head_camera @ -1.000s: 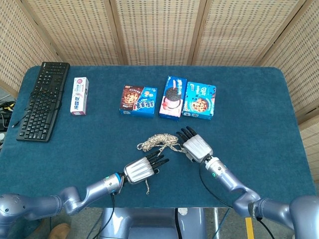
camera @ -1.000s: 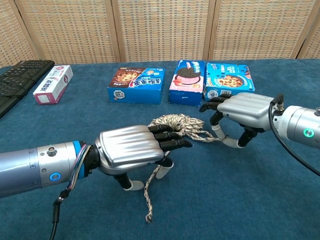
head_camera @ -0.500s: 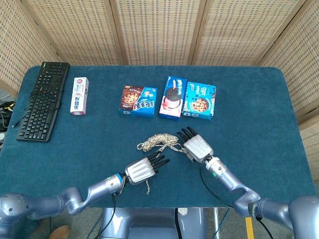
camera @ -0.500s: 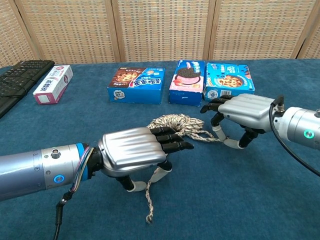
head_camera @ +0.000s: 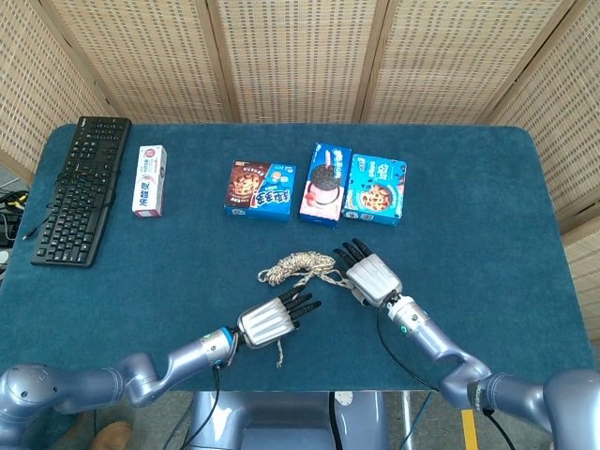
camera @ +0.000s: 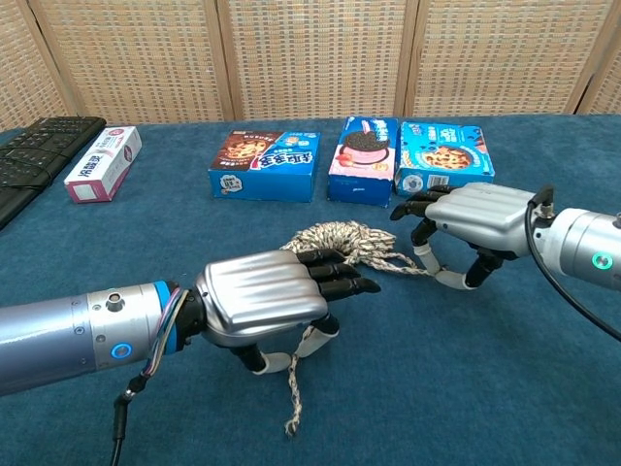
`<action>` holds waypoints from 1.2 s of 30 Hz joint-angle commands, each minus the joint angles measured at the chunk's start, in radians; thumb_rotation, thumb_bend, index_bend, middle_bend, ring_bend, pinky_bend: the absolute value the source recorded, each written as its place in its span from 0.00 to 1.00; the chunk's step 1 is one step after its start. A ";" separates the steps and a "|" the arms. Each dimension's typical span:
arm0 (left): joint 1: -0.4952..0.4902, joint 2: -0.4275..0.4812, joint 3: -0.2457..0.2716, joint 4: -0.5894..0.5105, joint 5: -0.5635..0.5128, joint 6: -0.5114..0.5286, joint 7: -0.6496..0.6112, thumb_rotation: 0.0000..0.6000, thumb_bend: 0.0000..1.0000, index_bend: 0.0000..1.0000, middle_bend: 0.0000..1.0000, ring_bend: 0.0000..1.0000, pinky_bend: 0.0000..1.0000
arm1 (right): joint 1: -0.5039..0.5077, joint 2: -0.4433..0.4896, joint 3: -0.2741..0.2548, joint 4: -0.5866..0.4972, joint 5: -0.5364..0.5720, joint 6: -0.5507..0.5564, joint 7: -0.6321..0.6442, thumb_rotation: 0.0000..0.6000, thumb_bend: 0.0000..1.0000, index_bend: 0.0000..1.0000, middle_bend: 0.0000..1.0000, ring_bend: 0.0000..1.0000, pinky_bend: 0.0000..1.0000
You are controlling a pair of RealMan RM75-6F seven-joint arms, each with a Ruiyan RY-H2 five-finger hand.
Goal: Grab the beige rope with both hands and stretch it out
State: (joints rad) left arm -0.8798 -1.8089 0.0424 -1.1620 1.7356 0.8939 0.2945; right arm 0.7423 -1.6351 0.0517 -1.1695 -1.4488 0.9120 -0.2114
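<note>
While both hands sit low over the blue tabletop [head_camera: 487,216], we find the beige rope [head_camera: 295,262] lying in a loose bundle near the front middle of the table, just ahead of the three cookie boxes [head_camera: 319,192]. One strand trails back toward us and passes under our left hand [camera: 267,301]; in the chest view that strand runs between the thumb and the fingers above it, frayed end dangling onto the cloth, and it looks pinched, dark fingertips pointing at the bundle. Over on the other side, our right hand [camera: 475,218] stands on the table just beside the bundle's right edge, fingers curved downward, and a thin strand leads from the bundle to its thumb; whether it truly grips that strand we cannot tell. Further back on the left we spot a black keyboard [head_camera: 82,187] and a toothpaste box [head_camera: 149,180].
</note>
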 commanded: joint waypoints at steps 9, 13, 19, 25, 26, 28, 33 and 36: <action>-0.008 -0.004 0.000 -0.004 -0.023 -0.019 0.018 1.00 0.46 0.58 0.00 0.00 0.00 | 0.001 0.006 0.003 -0.006 -0.001 -0.001 0.001 1.00 0.47 0.65 0.09 0.00 0.00; -0.010 0.000 -0.003 -0.015 -0.036 -0.030 0.029 1.00 0.47 0.59 0.00 0.00 0.00 | -0.001 0.010 0.003 -0.009 0.001 -0.001 -0.001 1.00 0.47 0.65 0.09 0.00 0.00; -0.012 0.003 -0.005 -0.027 -0.046 -0.033 0.039 1.00 0.47 0.62 0.00 0.00 0.00 | -0.002 0.012 0.003 -0.010 0.000 0.000 -0.002 1.00 0.47 0.65 0.09 0.00 0.00; -0.009 0.010 -0.004 -0.033 -0.049 -0.021 0.046 1.00 0.47 0.63 0.00 0.00 0.00 | -0.006 0.014 0.005 -0.006 -0.001 0.009 0.001 1.00 0.47 0.65 0.09 0.00 0.00; -0.008 0.012 -0.004 -0.034 -0.049 -0.018 0.046 1.00 0.47 0.64 0.00 0.00 0.00 | -0.007 0.014 0.005 -0.006 -0.001 0.011 0.001 1.00 0.47 0.65 0.09 0.00 0.00; -0.005 0.022 -0.003 -0.040 -0.047 -0.009 0.046 1.00 0.47 0.65 0.00 0.00 0.00 | -0.010 0.015 0.006 -0.003 -0.002 0.018 0.004 1.00 0.47 0.65 0.09 0.00 0.00; 0.031 0.108 0.004 -0.071 -0.049 0.058 0.032 1.00 0.48 0.67 0.00 0.00 0.00 | -0.022 0.030 0.012 0.002 -0.007 0.049 0.012 1.00 0.47 0.66 0.09 0.00 0.00; 0.054 0.156 0.011 -0.085 -0.056 0.089 0.007 1.00 0.48 0.67 0.00 0.00 0.00 | -0.028 0.040 0.014 -0.001 -0.012 0.064 0.009 1.00 0.47 0.66 0.09 0.00 0.00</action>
State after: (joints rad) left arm -0.8454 -1.6824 0.0477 -1.2339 1.6854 0.9581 0.3188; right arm 0.7166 -1.5972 0.0643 -1.1693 -1.4593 0.9734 -0.2010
